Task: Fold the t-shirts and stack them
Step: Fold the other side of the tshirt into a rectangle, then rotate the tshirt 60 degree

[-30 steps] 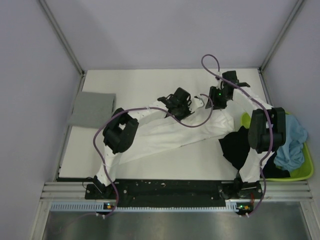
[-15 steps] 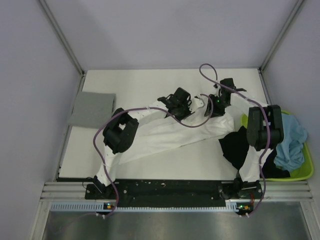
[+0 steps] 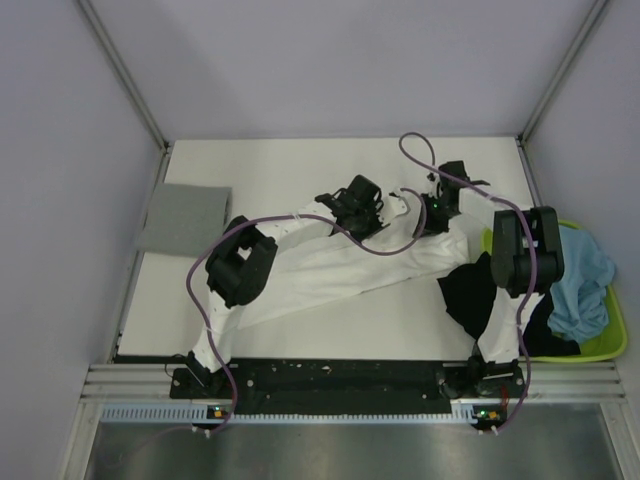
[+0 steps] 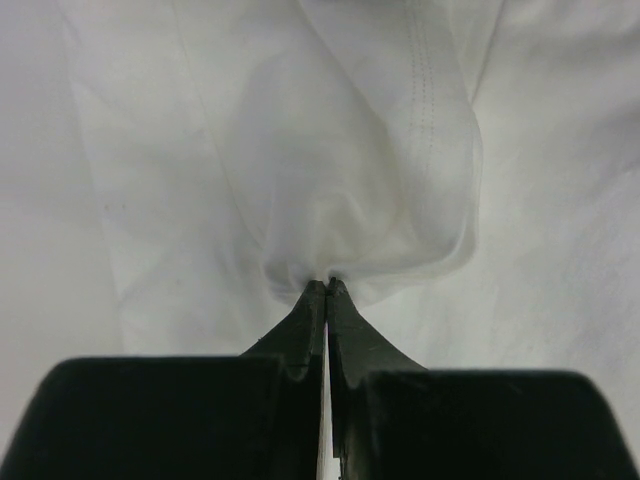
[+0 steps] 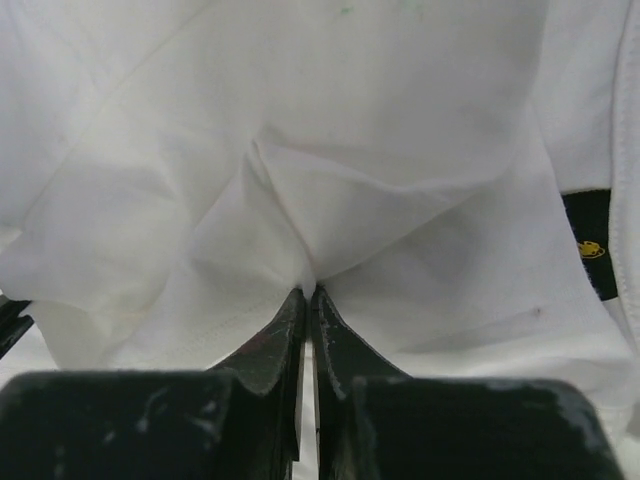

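Note:
A white t-shirt [image 3: 330, 275] lies stretched across the table from near left to far right. Its far edge is pinched by both grippers, side by side. My left gripper [image 3: 382, 214] is shut on a gathered fold of the white cloth [image 4: 340, 160], which puckers at the fingertips [image 4: 327, 287]. Just to its right, my right gripper [image 3: 414, 220] is shut on a crease of the same shirt [image 5: 380, 100], and the cloth bunches at its tips [image 5: 308, 292]. A folded grey t-shirt [image 3: 185, 216] rests at the table's left edge. A black t-shirt [image 3: 472, 292] hangs over the tray's side, with a light blue one [image 3: 582, 282] inside.
The lime-green tray [image 3: 612, 342] stands at the right edge of the table, beside the right arm's base. Purple cables loop over both arms. Grey walls enclose the table on three sides.
The right gripper has come down onto the white shirt's far edge and has shut on it. The left gripper has stayed shut on the cloth, in place.

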### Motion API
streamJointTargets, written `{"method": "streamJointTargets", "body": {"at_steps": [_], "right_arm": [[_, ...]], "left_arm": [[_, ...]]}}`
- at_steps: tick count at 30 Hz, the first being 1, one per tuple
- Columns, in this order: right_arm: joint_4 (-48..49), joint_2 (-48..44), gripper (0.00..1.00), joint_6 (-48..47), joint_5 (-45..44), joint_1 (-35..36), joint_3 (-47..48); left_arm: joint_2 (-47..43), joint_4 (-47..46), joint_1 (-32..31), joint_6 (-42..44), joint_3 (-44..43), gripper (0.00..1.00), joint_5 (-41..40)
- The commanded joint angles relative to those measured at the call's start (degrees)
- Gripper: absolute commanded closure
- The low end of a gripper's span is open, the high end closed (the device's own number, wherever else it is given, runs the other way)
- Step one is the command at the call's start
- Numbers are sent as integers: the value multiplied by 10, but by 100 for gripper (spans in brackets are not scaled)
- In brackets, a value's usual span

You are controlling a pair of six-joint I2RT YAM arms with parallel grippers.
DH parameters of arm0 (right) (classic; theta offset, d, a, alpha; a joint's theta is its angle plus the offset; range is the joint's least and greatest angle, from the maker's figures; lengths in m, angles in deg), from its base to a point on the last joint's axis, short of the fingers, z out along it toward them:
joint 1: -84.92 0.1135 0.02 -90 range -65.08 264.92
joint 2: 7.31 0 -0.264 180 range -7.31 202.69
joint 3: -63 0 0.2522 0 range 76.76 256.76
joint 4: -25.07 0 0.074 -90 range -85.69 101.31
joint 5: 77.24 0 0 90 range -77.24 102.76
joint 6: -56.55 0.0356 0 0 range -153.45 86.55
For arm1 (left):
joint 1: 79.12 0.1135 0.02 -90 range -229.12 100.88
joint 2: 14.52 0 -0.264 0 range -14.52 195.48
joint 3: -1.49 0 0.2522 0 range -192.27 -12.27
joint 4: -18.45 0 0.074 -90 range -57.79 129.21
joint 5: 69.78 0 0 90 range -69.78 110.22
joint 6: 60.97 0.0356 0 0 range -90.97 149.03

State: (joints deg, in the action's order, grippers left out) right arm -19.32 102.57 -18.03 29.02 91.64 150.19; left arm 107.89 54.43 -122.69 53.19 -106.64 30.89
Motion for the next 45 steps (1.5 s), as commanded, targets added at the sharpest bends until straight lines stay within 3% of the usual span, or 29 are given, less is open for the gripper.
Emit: {"method": "streamJointTargets", "body": {"at_steps": [1,6,13,19,28,33,34,37,38,41,45], "right_arm": [[8,-40,100,0,-20,-9,-7],[-36,-72,100,-19,-52,-10,-8],[-137,-121,100,-70,-104,-13,-14],[-222,-107,100,-88,-123,-16,-2],[-262,-77,100,-95,-184,-29,-5],[-249,-65,99,-97,-141,-29,5],[-246,-63,95,-94,-140,-29,11],[-239,-62,77,-93,-147,-29,29],[-238,-64,72,-92,-148,-29,35],[-221,-78,66,-93,-141,-29,59],[-156,-93,63,-95,-91,-29,98]], "left_arm": [[-24,-15,2,9,-6,100,12],[-26,1,2,18,-15,100,48],[-21,60,-4,14,-42,100,211],[-3,63,-6,17,-48,100,221],[-3,77,-11,31,-21,100,284],[-2,85,-11,58,-11,100,268],[-3,89,-11,68,-13,94,264],[-7,127,-10,104,-32,56,269],[-8,149,-10,119,-41,49,276],[-16,233,-4,153,-86,39,293],[-52,309,23,173,-123,41,274]]}}
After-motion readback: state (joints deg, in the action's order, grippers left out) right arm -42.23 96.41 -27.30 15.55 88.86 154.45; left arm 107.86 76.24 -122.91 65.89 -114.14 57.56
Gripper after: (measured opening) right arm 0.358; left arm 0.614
